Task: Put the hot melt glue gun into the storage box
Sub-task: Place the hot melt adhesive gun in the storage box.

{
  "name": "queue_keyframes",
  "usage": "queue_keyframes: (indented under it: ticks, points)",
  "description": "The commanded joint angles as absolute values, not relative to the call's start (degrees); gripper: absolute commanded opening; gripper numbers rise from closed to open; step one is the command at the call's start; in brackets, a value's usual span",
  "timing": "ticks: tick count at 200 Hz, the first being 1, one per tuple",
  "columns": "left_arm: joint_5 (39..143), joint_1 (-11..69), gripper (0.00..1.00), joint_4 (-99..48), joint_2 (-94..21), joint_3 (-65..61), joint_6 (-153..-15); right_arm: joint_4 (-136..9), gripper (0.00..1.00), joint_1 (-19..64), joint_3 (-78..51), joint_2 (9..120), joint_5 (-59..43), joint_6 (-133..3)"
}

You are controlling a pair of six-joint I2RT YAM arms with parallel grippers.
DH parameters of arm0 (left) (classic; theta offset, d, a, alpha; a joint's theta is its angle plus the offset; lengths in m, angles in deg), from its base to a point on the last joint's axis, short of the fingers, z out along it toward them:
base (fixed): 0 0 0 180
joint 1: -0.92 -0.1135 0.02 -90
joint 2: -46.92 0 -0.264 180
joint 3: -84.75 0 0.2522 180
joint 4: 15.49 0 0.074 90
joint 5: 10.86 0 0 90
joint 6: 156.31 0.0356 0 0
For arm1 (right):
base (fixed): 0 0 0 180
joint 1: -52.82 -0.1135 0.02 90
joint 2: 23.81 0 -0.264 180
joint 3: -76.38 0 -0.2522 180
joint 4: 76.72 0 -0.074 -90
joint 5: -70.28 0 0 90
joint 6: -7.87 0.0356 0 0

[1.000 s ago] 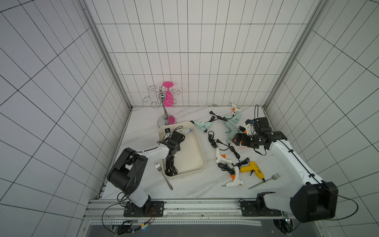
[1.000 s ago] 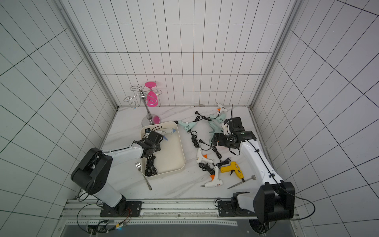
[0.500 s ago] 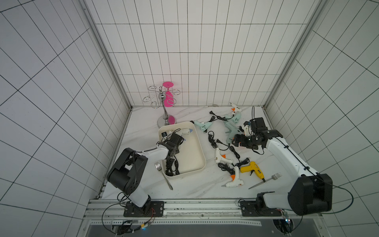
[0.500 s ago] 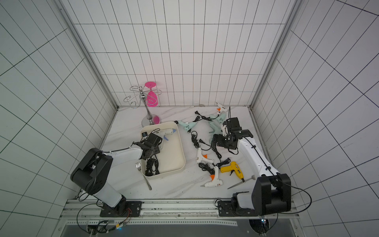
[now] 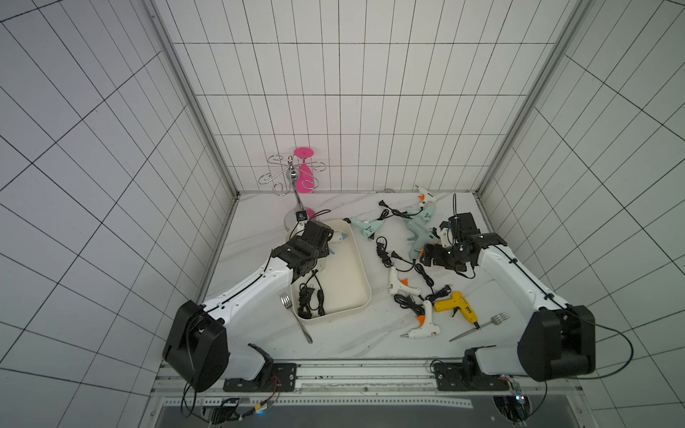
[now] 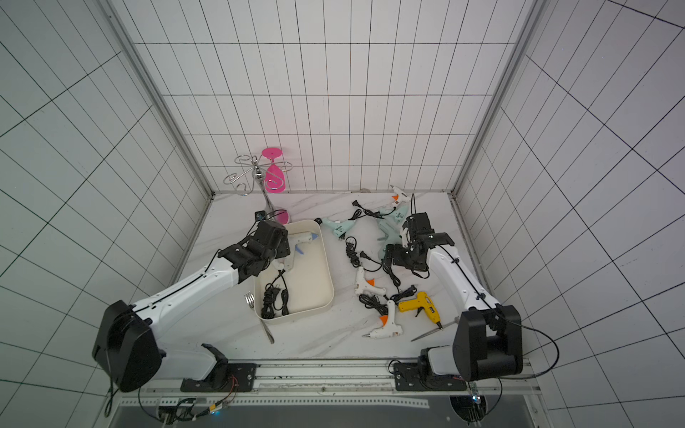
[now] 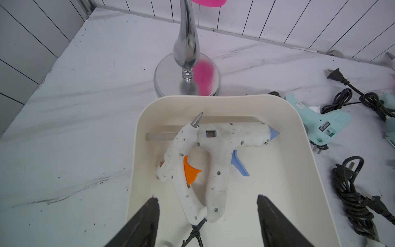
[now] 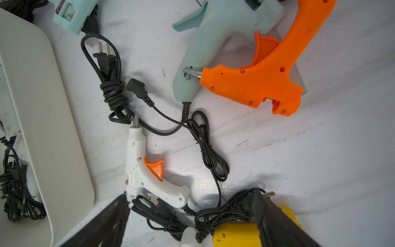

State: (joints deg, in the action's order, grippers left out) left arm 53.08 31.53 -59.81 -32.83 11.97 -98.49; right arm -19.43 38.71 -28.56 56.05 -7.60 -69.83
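The cream storage box lies left of the table's middle. At its far end lie two white glue guns, side by side and touching: a small one with an orange trigger and a bigger one with a blue trigger. My left gripper hangs open well above their handles, holding nothing. My right gripper stands open above the loose guns to the right of the box, over a small white gun and black cable.
Orange, mint, yellow and white glue guns lie tangled in cables. Coiled cable lies in the box's near end. A chrome stand stands behind the box. Forks lie near the front.
My left gripper has opened and let go of the small white gun, which now lies in the box. My right gripper has come down a little over the loose guns.
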Motion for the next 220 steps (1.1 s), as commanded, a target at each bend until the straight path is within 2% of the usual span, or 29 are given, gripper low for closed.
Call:
queue_keyframes:
  ticks: [1, 41, 78, 147, 196, 220]
  points:
    - [57.08, 28.41, 0.73, -57.49, -36.75, 12.37, -94.63, -18.55, 0.9, 37.8, -27.37, 56.65, -8.07, -69.65]
    - [69.99, 27.4, 0.67, -54.04, -45.64, 8.86, -92.42, -19.01, 0.84, 37.49, -27.96, 57.49, -9.1, -68.91]
    - [75.21, 30.04, 0.66, -50.32, -47.61, 10.21, -92.57, -19.37, 0.82, 37.46, -29.36, 56.97, -11.2, -68.14]
    - [68.18, 26.96, 0.66, -56.66, -54.01, 11.52, -94.44, -20.43, 0.81, 37.35, -30.05, 57.69, -10.18, -67.45]
    - [63.91, 26.82, 0.66, -63.94, -51.22, 12.28, -93.83, -16.24, 0.81, 37.26, -31.01, 56.6, -13.6, -65.69]
    - [65.28, 27.8, 0.66, -64.58, -46.97, 12.21, -92.44, -14.34, 0.72, 35.91, -32.02, 55.99, -13.18, -65.14]
